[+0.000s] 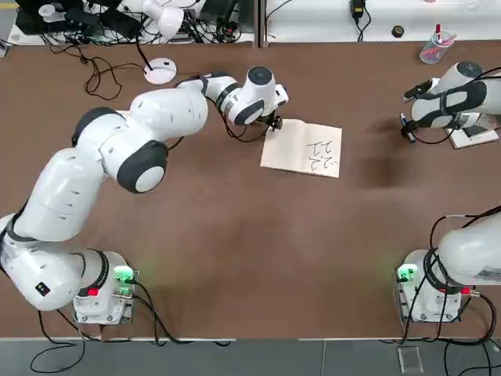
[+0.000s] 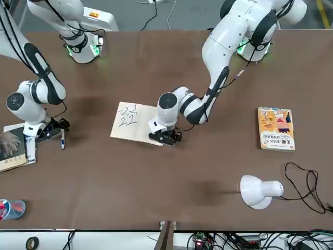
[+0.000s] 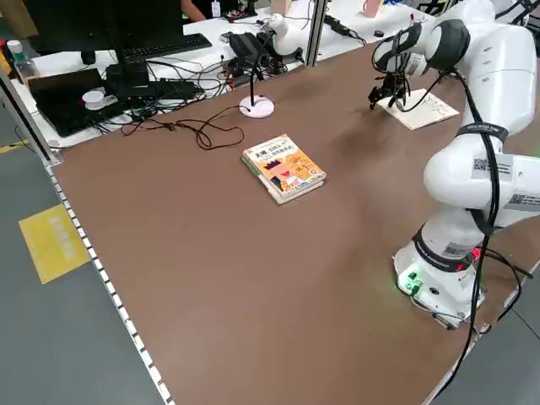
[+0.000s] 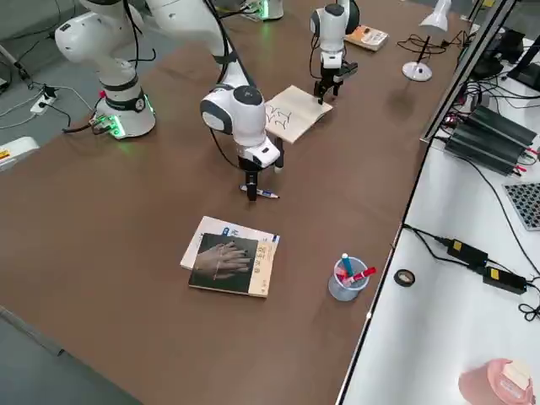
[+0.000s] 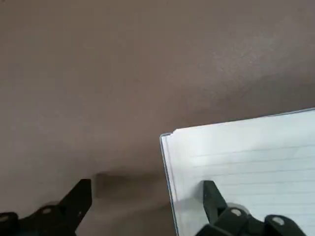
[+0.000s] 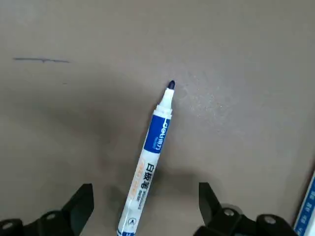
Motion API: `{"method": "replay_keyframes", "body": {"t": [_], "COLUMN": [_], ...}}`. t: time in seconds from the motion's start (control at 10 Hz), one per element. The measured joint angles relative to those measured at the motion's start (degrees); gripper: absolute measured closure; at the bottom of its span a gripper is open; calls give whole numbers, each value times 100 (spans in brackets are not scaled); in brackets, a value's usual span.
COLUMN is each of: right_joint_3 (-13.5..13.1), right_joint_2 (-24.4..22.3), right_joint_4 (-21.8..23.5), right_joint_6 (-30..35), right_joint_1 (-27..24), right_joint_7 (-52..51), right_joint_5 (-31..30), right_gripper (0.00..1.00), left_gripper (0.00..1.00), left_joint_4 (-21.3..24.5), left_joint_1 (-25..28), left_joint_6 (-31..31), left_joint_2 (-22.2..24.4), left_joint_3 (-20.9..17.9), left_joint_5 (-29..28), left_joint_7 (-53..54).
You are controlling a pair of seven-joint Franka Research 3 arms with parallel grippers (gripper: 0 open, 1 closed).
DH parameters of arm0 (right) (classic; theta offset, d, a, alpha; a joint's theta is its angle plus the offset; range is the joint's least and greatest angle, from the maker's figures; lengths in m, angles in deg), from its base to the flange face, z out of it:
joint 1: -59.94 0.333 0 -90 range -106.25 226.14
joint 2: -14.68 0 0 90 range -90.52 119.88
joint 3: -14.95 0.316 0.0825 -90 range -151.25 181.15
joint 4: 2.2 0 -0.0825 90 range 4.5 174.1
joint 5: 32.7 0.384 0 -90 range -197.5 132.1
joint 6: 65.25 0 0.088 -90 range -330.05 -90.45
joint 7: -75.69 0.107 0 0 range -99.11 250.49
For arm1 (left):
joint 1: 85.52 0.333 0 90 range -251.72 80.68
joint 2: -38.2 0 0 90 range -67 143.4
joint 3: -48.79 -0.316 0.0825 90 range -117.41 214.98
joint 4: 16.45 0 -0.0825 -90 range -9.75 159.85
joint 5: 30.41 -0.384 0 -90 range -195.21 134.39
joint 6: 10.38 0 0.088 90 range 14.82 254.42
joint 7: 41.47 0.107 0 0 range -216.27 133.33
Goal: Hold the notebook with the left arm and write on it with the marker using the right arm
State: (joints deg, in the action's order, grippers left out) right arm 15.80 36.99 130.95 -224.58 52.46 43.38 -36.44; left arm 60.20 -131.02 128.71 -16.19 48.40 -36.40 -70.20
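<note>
1. Two hands spread wide: right hand (image 6: pixel 142 209) grips nothing, marker (image 6: pixel 147 162) lying on the desk (image 1: pixel 235 251) between its fingers.
2. Left hand (image 5: pixel 147 206) straddles the notebook (image 1: pixel 301 147) corner, one finger on the page.

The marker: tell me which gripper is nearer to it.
Right. The right gripper hangs open directly above the marker lying on the table; the left gripper sits across the table at the notebook's edge.
</note>
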Motion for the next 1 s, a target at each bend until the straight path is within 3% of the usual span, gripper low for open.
{"method": "replay_keyframes", "body": {"t": [0.4,0.5,1.0], "right_joint_3": [-1,-1,0], "right_joint_2": [81,83,75], "right_joint_4": [60,88,131], "right_joint_6": [-217,-238,-341], "right_joint_1": [0,0,-6], "right_joint_7": [-32,-37,-43], "right_joint_5": [-4,-4,-2], "right_gripper": [8,17,28], "left_gripper": [0,0,0], "left_joint_4": [0,0,0], "left_joint_1": [0,0,0], "left_joint_6": [0,0,0], "left_joint_2": [0,0,0], "left_joint_3": [-1,-1,-3], "left_joint_5": [-5,-6,-12], "left_joint_7": [0,0,25]}}
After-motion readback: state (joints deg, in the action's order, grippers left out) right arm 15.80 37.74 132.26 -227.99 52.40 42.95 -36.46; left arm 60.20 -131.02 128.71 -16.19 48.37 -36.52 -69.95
